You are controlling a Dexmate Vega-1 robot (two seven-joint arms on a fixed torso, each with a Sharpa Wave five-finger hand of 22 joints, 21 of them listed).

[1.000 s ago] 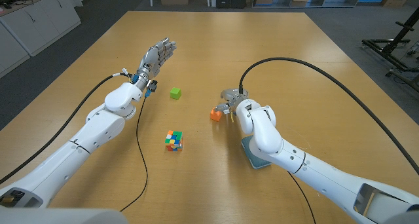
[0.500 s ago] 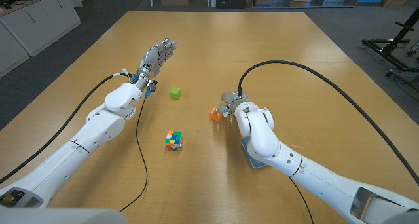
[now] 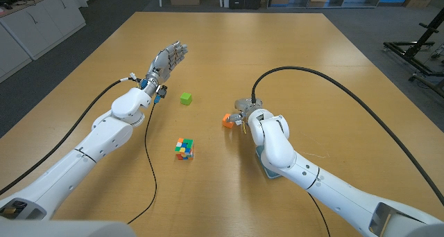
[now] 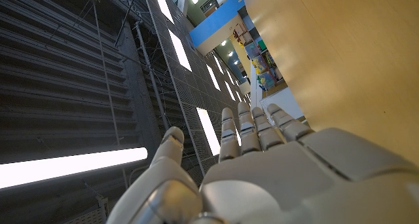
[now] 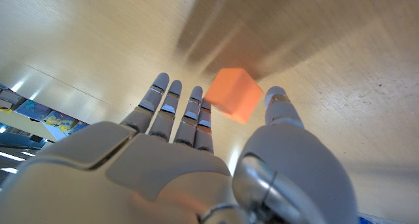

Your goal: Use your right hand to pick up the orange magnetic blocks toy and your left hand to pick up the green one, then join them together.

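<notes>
Right robot hand (image 3: pixel 239 113) advanced, orange block (image 3: pixel 227 120) between fingers (image 5: pixel 196 109).

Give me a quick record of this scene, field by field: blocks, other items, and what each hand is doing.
orange block: on the table, at the right hand's fingertips
green block: on the table, untouched
right hand: around the orange block, grip not confirmed
left hand: open, raised, beyond the green block
colourful puzzle cube: nearer the robot
</notes>
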